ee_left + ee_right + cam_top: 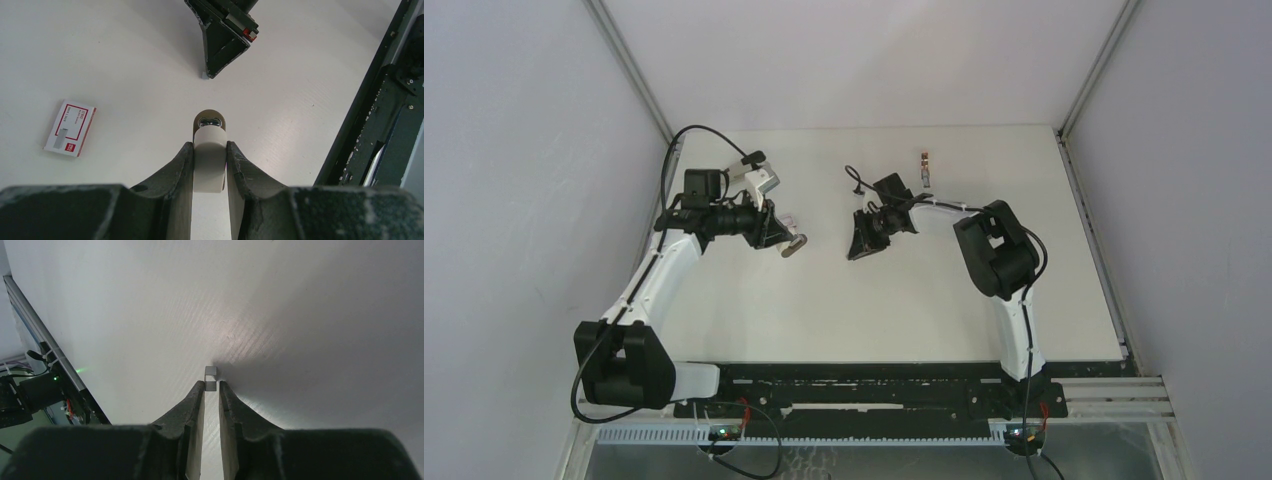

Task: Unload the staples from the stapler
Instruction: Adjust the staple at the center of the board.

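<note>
My left gripper (210, 147) is clamping tight on the smooth cream stapler (209, 170), its rounded end showing plainly only in the left wrist view. Right of the stapler, the right wrist view is revealing the staples (210, 372), a tiny silver-grey block on the matte white table (325, 315) between the nearly closed tips of my right gripper (211, 386); whether they are pinching it, I cannot tell.

Left gripper (780, 237) grips the stapler (794, 245) high over the table (904, 310). Right gripper (859, 250) points tip-down nearby. A small item (924, 166), possibly reddish, lies further back.
</note>
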You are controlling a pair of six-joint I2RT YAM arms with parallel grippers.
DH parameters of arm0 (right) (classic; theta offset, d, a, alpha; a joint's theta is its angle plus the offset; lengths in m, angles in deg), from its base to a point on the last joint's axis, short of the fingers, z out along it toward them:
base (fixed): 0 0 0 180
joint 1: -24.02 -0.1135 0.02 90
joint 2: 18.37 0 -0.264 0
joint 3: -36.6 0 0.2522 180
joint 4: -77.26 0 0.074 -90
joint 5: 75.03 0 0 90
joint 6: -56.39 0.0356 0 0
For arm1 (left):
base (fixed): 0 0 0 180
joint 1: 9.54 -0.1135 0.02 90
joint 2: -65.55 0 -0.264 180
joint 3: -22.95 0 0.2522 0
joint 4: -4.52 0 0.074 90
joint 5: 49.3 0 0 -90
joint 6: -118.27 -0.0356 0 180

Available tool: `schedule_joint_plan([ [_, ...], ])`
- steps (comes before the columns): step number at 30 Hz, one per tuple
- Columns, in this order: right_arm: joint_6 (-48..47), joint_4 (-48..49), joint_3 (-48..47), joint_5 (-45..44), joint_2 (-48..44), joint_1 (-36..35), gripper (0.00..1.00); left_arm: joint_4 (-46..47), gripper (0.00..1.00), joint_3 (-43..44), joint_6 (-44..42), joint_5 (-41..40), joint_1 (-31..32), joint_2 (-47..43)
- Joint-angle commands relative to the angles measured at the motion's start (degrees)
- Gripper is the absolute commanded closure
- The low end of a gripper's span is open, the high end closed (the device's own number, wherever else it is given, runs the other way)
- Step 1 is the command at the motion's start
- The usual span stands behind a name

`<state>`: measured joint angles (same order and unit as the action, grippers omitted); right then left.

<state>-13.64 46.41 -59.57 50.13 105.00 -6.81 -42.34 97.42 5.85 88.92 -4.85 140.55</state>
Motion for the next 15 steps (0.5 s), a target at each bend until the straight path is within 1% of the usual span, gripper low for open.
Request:
schedule_joint_plan([
  [1, 0.8, 1.7, 0.3, -0.2, 0.4, 0.3, 0.83, 1.5, 0.97, -1.1, 0.6, 2.0, -0.4, -0.2],
  [10, 1.2, 1.6, 0.8, -1.3, -0.3, 1.2, 0.79, 1.3, 0.97, -1.0, 0.6, 2.1, -0.4, -0.1],
  [12, 1.0, 1.1, 0.8, -2.8, -0.8, 1.3, 0.76, 1.2, 0.97, -1.0, 0.6, 2.0, -0.5, -0.1],
  [15, 0.7, 0.0, 0.8, -5.1, -1.9, 1.4, 0.68, 1.2, 0.97, -1.0, 0.6, 2.1, -0.5, 0.0],
])
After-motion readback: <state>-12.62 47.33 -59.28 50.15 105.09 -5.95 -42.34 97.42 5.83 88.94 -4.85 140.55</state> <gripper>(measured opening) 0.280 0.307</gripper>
